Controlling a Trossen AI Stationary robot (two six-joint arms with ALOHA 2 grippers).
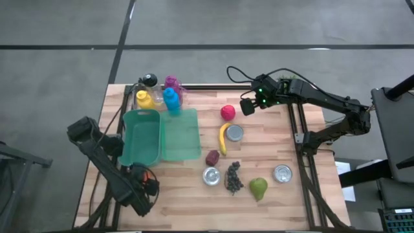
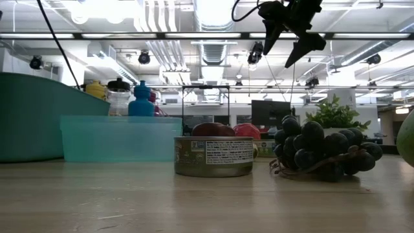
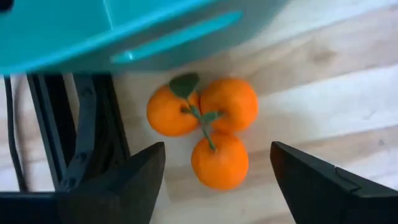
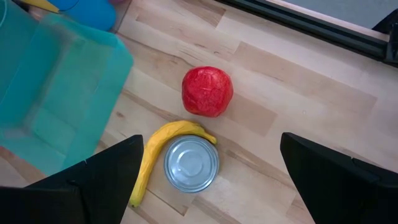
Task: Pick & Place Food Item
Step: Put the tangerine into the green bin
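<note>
In the high view, the left gripper (image 1: 139, 186) is low over the near left part of the wooden table (image 1: 278, 200), just in front of the green tray (image 1: 142, 136), and a small orange spot under it is the cluster of oranges (image 1: 146, 175); the right gripper (image 1: 248, 105) hangs above the far side, near the red fruit (image 1: 228, 112), the banana (image 1: 222, 138) and a tin can (image 1: 234, 133). In the low view, only the right gripper (image 2: 292, 35) is seen, high above the table with its fingers spread and nothing between them; the oranges are hidden there. In the left wrist view, the three oranges (image 3: 204, 127) lie on the wood just beside the tray's edge (image 3: 124, 37), joined by one thin stem with small leaves, and the two dark fingers (image 3: 134, 177) stand apart on both sides of the nearest orange without touching it. I judge that the cluster is light and quite firm, but round and smooth, so it can roll or slip, and the stem is weak. It seems better to close on the body of the nearest orange, across its widest part, not on the stem or leaves. In the right wrist view, the right fingers (image 4: 106, 177) are wide open over the red fruit (image 4: 208, 91), the banana (image 4: 155, 155) and the can (image 4: 191, 163).
</note>
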